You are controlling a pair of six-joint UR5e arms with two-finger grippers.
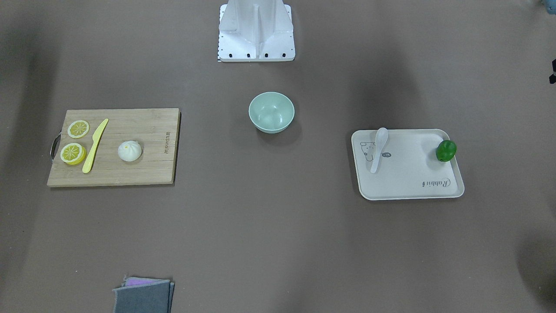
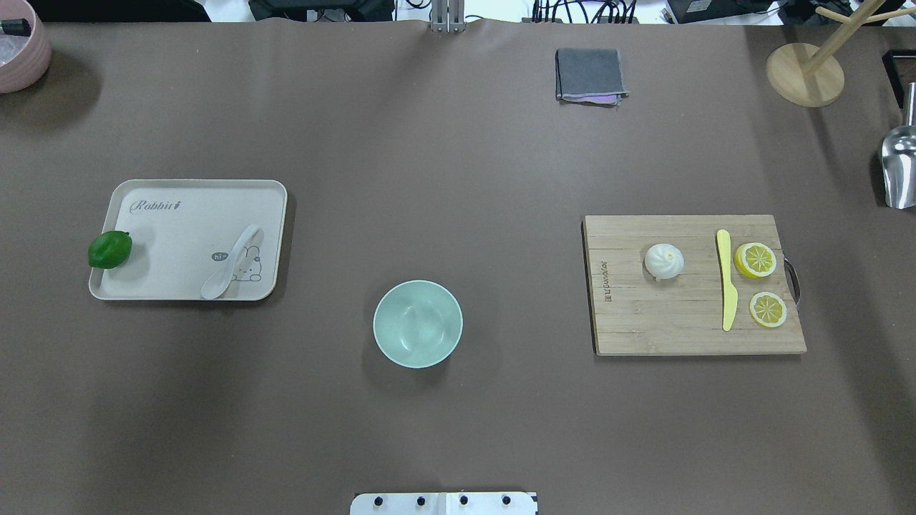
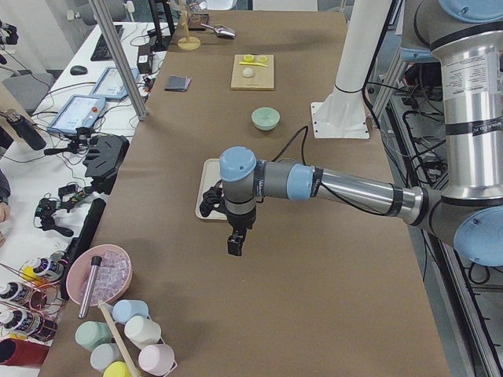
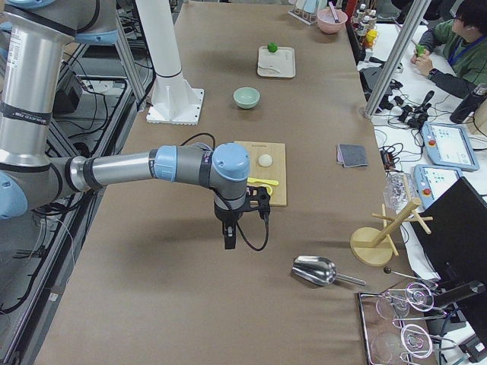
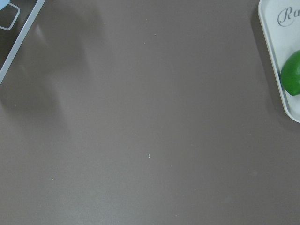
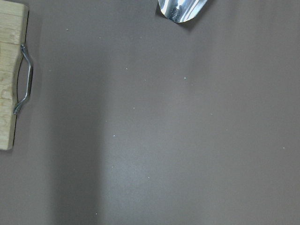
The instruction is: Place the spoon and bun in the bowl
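Although the overhead and front-facing views take in everything laid out on the tabletop (image 2: 458,179), only the two side views show us the arms. From the left end we see the left arm (image 3: 346,187) stretched out low, and the left arm's jaws point down over bare tabletop just short of the tray (image 2: 193,197). From the right end we see the right arm (image 4: 122,169) in a like pose, and the right arm's jaws hang over bare tabletop beside the cutting board (image 2: 644,322). We cannot tell from these views whether either pair is apart or together.

The left wrist view catches a tray corner with the green fruit (image 5: 292,72). The right wrist view catches the board's metal handle (image 6: 24,79) and the tip of a metal scoop (image 6: 182,9).

The bowl (image 2: 418,323) stands upright in the middle, well apart from both, showing only its own mint inside. The spoon (image 2: 230,263) lies slantwise on the tray, over the rabbit drawing, and the green fruit sits at the tray's opposite edge. The bun (image 2: 664,260) rests on the cutting board beside a yellow knife (image 2: 727,290) and two lemon slices (image 2: 756,260). A folded grey cloth (image 2: 590,74) lies at the far side.
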